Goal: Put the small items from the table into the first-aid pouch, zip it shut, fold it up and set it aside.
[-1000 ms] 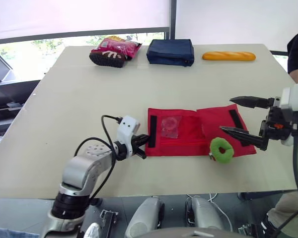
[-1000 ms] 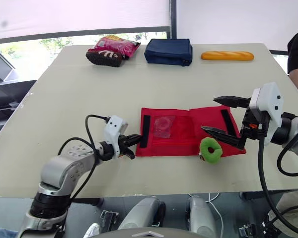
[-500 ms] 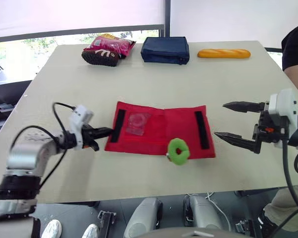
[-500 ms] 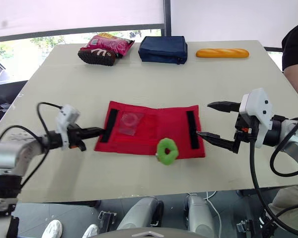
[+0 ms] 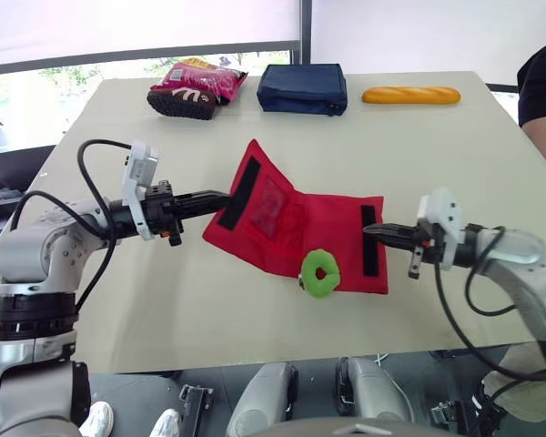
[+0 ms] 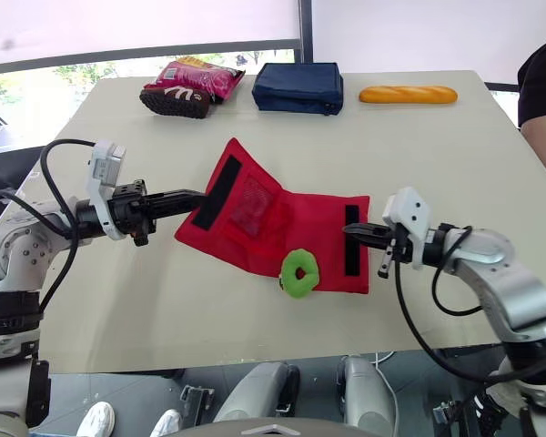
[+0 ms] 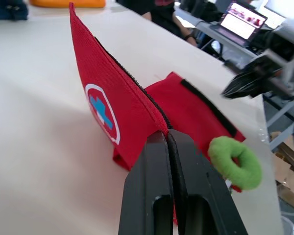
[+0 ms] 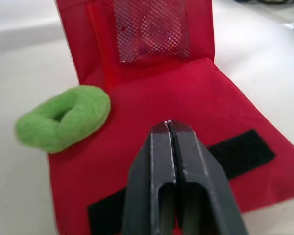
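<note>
While the red fabric first-aid pouch [image 5: 300, 228] lay unfolded near the desk's [image 5: 164, 300] front edge, long axis running between the arms, its left flap was held raised, pinched in the closed left end effector [image 5: 220, 195]. The right end effector [image 5: 369, 231] was closed, tips at the right flap's black strip [image 5: 370, 250]. A green plush ring [image 5: 321, 272] rested on the pouch's near edge, nearer the right arm.

From the head, both eyes forward and down, well back, over the whole table [image 5: 437, 155]. From each wrist, close along left gripper [image 7: 166, 133] and right gripper [image 8: 169, 123], facing each other across the red pouch [image 7: 103, 107] and green ring [image 8: 63, 117], common to all views
</note>
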`<state>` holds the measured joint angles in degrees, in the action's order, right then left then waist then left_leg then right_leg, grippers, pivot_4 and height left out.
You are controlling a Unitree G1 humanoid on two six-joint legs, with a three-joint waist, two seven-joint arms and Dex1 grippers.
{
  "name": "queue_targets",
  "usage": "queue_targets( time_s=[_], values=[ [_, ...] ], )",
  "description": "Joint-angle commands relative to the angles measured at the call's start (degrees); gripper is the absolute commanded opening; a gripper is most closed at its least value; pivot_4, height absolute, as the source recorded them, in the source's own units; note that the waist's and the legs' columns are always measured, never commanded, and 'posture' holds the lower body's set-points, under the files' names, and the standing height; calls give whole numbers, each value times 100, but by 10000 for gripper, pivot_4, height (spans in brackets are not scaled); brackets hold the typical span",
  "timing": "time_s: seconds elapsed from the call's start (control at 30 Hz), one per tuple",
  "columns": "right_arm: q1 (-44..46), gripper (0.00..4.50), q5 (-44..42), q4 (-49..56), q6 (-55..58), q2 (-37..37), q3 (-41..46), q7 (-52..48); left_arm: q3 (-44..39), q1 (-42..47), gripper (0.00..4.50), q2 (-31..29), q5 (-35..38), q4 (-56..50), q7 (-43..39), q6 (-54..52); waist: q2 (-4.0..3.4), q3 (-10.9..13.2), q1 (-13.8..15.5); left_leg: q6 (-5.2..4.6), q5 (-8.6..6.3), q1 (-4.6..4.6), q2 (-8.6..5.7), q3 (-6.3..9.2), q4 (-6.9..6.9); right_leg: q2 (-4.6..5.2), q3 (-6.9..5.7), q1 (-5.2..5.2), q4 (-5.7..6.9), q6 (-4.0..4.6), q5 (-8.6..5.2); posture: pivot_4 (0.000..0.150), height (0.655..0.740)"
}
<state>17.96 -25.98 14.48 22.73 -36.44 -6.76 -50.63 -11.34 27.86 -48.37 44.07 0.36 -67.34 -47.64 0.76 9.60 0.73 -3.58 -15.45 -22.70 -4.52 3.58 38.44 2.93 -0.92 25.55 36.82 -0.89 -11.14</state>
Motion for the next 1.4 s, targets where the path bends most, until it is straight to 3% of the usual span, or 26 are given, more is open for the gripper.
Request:
queue_targets(
  time_s=[0.03,0.17,0.43,0.53,0.8,0.97,1.17,1.4],
  values=[
    [134,509,443,-695,-595,329,-213,-24,-87,300,0,89,378,-350,-62,-175,4,0,4,2,1,0,0,1,1,-1,0,0,1,2,2,1500,7390],
    [115,509,1030,-1359,-974,422,-576,-144,-73,676,0,318,759,-545,24,-449,8,-3,1,2,2,-1,-2,2,6,-2,-1,-1,2,4,4,1500,7390],
    [226,509,1615,-1479,-568,473,-934,85,548,1319,0,1650,1486,-1166,519,-926,26,-18,-30,16,10,41,1,3,6,-13,8,-30,11,5,5,1500,7390],
    [258,509,1684,-1480,-484,513,-948,124,851,1336,0,1923,1279,-1151,549,-856,27,-18,-83,17,9,86,7,1,-8,-18,11,-70,4,7,4,1500,7390],
    [262,509,1799,-1260,-170,500,-893,294,1714,1441,0,2898,-45,-166,1515,-342,27,-29,-48,18,10,96,8,2,-7,-21,11,-83,1,6,4,1500,7390],
    [121,509,1721,-913,-36,515,-756,451,1778,1337,0,3044,-147,-155,1438,-296,26,-30,5,18,10,93,8,3,-6,-20,11,-82,0,6,4,1500,7390],
    [-67,509,1014,-44,236,792,-125,640,1711,1322,0,3081,-80,-183,1392,-363,25,-28,12,17,10,85,7,5,-6,-19,10,-78,-2,5,4,1500,7390],
    [-752,509,296,1012,510,153,874,365,1815,1216,0,3077,-15,-428,1182,-379,18,-20,25,16,9,71,6,6,-7,-19,10,-65,-5,5,3,1500,7390]
  ],
)
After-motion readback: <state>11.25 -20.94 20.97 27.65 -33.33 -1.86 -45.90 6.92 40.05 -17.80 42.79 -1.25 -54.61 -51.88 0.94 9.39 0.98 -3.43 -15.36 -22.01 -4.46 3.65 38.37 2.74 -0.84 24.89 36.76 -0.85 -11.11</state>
